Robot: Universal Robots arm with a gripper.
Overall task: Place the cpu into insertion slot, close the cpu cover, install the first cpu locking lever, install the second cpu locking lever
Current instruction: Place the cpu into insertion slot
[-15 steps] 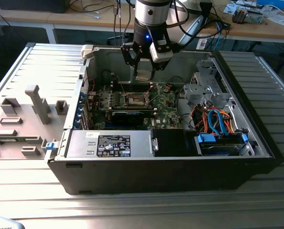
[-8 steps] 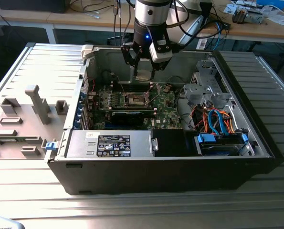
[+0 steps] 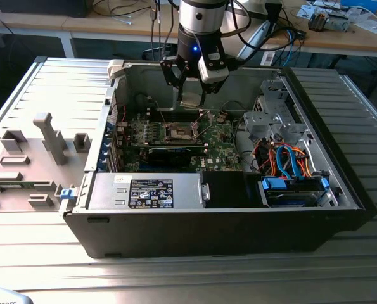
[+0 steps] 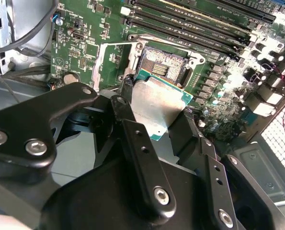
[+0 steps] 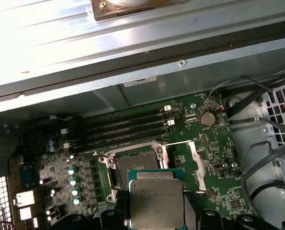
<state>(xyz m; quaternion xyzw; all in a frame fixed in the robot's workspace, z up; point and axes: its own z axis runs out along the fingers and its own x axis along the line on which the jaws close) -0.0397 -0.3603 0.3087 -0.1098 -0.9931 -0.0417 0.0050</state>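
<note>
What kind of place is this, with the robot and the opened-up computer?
Probably a robotics lab or workshop: a robot arm, its pincer holding the cpu, reaches into an open computer case on a ribbed metal table, and a cluttered wooden workbench stands behind.

The insertion slot point(image 4: 164, 62) lies uncovered; memory slots point(image 4: 190, 24) crowd one side, flipped-open cpu cover point(image 4: 108, 62) another; cables point(image 3: 283, 158) and drive cage point(image 3: 267, 117) well apart.
</note>
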